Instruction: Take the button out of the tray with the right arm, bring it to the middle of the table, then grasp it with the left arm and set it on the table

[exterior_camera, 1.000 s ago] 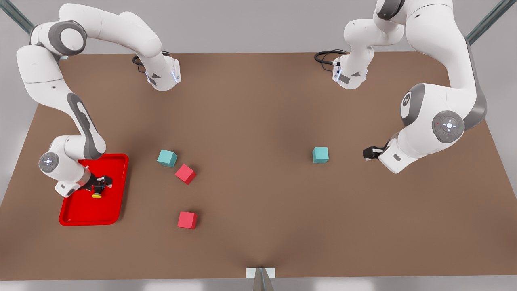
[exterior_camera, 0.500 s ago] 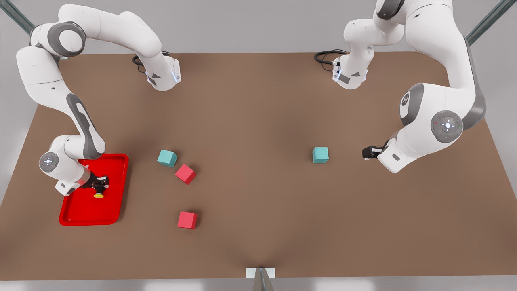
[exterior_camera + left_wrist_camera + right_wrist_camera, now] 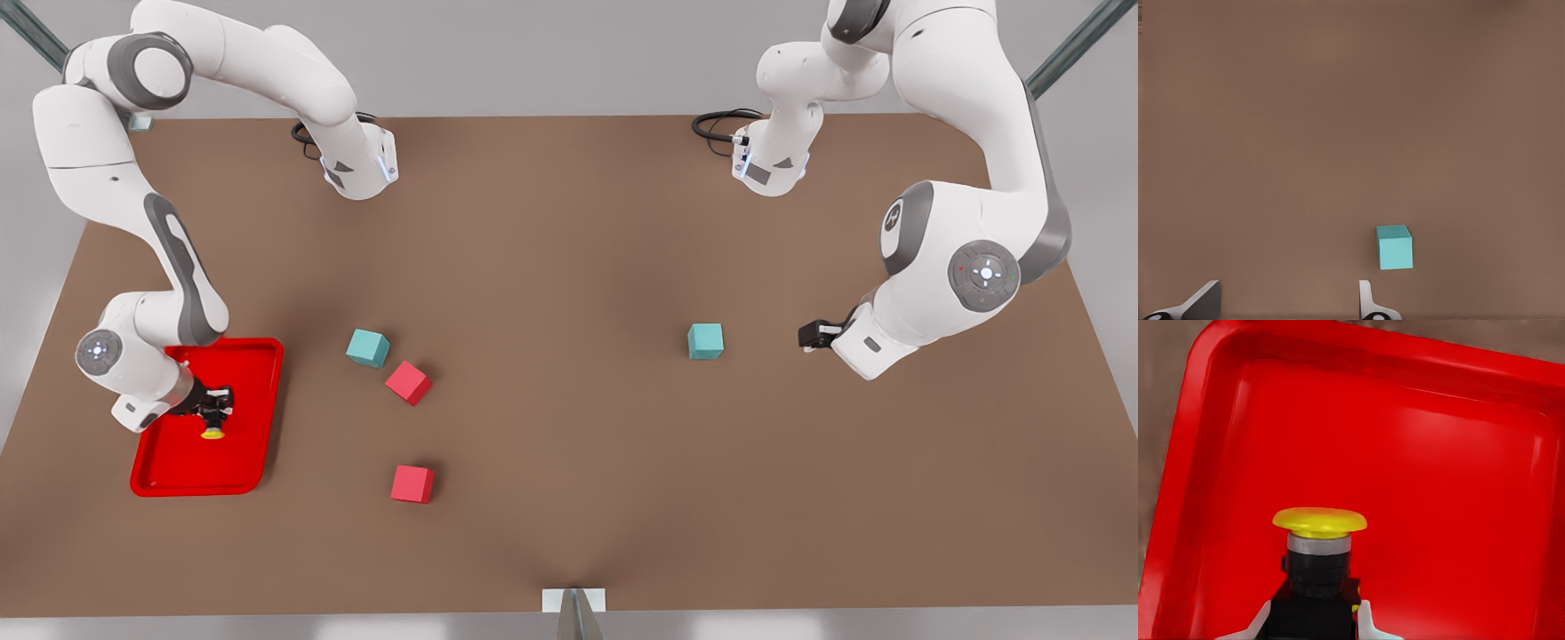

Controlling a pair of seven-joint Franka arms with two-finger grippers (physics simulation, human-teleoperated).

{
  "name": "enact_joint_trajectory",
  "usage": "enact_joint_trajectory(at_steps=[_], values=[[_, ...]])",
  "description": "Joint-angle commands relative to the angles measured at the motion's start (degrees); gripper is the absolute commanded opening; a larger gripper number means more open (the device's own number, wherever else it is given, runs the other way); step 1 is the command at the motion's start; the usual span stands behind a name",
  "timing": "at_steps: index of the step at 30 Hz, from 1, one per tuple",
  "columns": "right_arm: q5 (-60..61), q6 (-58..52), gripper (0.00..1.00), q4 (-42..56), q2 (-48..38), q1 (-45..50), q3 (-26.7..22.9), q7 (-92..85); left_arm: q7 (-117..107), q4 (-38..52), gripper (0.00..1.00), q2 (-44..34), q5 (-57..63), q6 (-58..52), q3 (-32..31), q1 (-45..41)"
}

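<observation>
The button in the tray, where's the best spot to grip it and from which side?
Grip the button by its dark blocky body, below the yellow cap: its flat sides suit two fingers, while the round cap would probably slip. Come from the body end, opposite the cap, as the right gripper does over the tray, shut on that body. The left gripper waits open.

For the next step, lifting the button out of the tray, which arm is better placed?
The right arm. Its right gripper is shut on the button over the tray. The left gripper waits open beside a teal cube, far across the table.
</observation>
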Motion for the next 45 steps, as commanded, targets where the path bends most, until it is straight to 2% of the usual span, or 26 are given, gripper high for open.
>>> enact_joint_trajectory(at_steps=[1, 4, 6, 11, 14, 20, 22, 23, 25, 30, 31, 32, 33, 34, 37, 41, 42, 45], values=[[0.0, -6.9, 0.5, 0.0, -1.0, 0.1, 2.0, 7.4, 0.0, 0.0, 1.0, -0.1, 0.1, -0.1, 0.0, 0.0], [0.2, -13.6, 0.5, 0.1, -2.1, 0.9, 8.4, 17.2, 0.0, 0.0, 1.0, -0.1, 0.0, 0.0, 0.0, 0.1], [2.1, -16.2, 0.5, 0.4, -2.3, 2.9, 10.9, 22.5, 0.0, 0.0, 1.0, -0.1, 0.1, 0.0, 0.0, 0.1], [11.1, -17.7, 0.5, 3.1, -4.2, 14.8, 10.8, 35.5, 0.0, 0.0, 1.0, -0.5, 0.1, 0.0, 0.0, 0.1], [14.7, -21.0, 0.5, 9.1, -3.8, 23.4, 10.0, 43.9, 0.0, 0.0, 1.0, -0.5, 0.1, 0.1, 0.1, 0.1], [20.3, -22.2, 0.5, 20.1, -0.8, 41.7, 3.5, 57.3, 0.0, 0.0, 1.0, -0.5, 0.1, 0.0, 0.1, 0.1], [25.5, -24.0, 0.5, 27.3, 0.9, 52.6, -3.3, 60.2, 0.0, 0.0, 1.0, -0.6, 0.1, 0.0, 0.1, 0.1], [26.3, -24.3, 0.5, 30.7, 2.6, 56.7, -4.7, 63.2, 0.0, 0.0, 1.0, -0.6, 0.1, 0.0, 0.1, 0.0], [28.3, -24.3, 0.51, 33.4, 4.0, 63.2, -6.0, 66.9, 0.0, 0.0, 1.0, -0.6, 0.1, 0.1, 0.1, 0.0], [29.8, -23.7, 0.51, 37.4, 6.6, 71.5, -7.2, 72.7, -0.1, 0.0, 1.0, -1.6, 0.0, -0.1, 0.0, 0.0], [29.9, -23.7, 0.52, 39.6, 7.7, 73.8, -8.7, 73.5, -0.1, 0.0, 1.0, -1.2, -0.3, -0.3, 0.1, 0.0], [29.9, -23.9, 0.52, 41.7, 8.9, 76.1, -10.0, 73.8, -0.1, 4.7, 1.0, 1.7, -1.1, -7.3, 0.1, -0.5], [29.9, -24.1, 0.52, 43.5, 10.2, 77.9, -10.8, 74.6, -3.2, 14.5, 1.0, 8.3, -1.4, -17.1, 0.3, -2.6], [30.0, -24.1, 0.52, 45.2, 11.3, 80.5, -12.8, 77.0, -6.7, 17.5, 1.0, 11.3, -1.2, -18.9, 0.9, -6.0], [30.0, -23.7, 0.52, 49.0, 14.7, 83.3, -14.7, 78.8, -7.8, 17.1, 1.0, 13.5, -2.4, -18.7, 0.3, -7.6], [29.9, -22.0, 0.63, 52.2, 18.0, 82.9, -15.6, 78.6, -7.6, 16.9, 1.0, 17.1, -2.4, -16.2, 0.4, -8.1], [29.9, -22.0, 0.98, 53.6, 19.0, 83.3, -16.3, 78.6, -7.6, 17.3, 1.0, 18.2, -2.3, -14.8, 0.7, -8.1], [29.9, -22.7, 1.0, 53.9, 18.9, 83.1, -16.4, 78.6, -7.6, 17.3, 1.0, 20.0, -2.2, -10.9, 0.8, -8.4]])
